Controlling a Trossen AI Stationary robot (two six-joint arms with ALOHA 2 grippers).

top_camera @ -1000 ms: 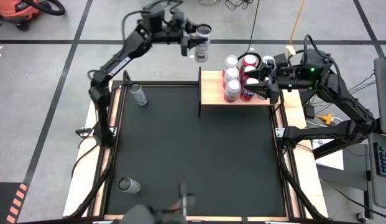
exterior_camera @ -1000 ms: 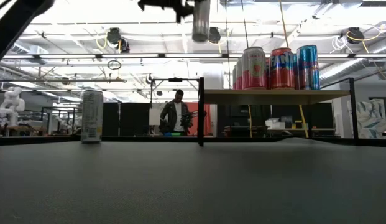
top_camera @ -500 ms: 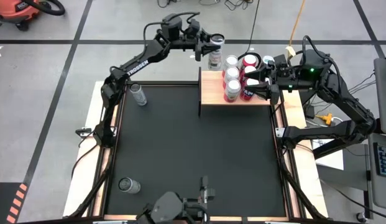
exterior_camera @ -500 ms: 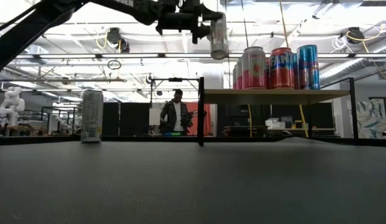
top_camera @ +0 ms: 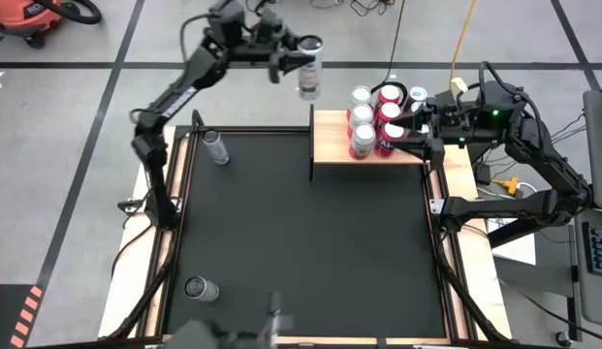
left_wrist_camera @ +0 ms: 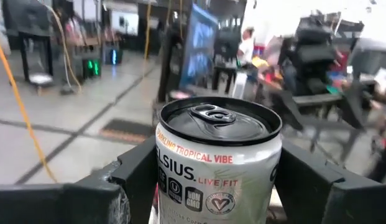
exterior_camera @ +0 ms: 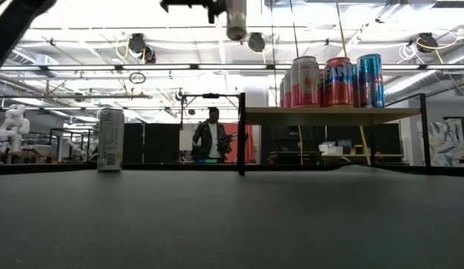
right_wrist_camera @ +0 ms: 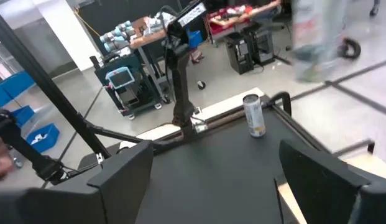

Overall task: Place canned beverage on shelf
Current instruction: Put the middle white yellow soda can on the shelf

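My left gripper (top_camera: 302, 66) is shut on a silver canned beverage (top_camera: 310, 85), high up beyond the table's far edge and left of the shelf. In the left wrist view the can (left_wrist_camera: 216, 124) stands upright between the fingers, its pull tab on top. The shelf (top_camera: 330, 145), a light-wood board on a black frame, carries several red and blue cans (exterior_camera: 336, 81) around its middle. My right gripper (top_camera: 402, 134) hovers at the shelf's right end by those cans, open, with nothing between its fingers (right_wrist_camera: 127, 174). My left gripper pinches the can's side wall (left_wrist_camera: 160, 180) between its two fingers, one on each opposite side, below the top rim. The fingers come at it level. The can stays upright and is lifted clear of the table and the shelf.
A tall silver can (top_camera: 215, 147) stands upright at the table's far left, also in the low view (exterior_camera: 110, 140). Another can (top_camera: 200, 288) sits near the front left. The shelf's left quarter (exterior_camera: 276, 116) is bare wood. The black mat (top_camera: 301, 242) covers the table. A person (exterior_camera: 211, 134) stands far behind.
My left gripper swung the can right, up to the shelf's far left corner, then back left. It now stands about where it was a second ago, still shut on the upright can.
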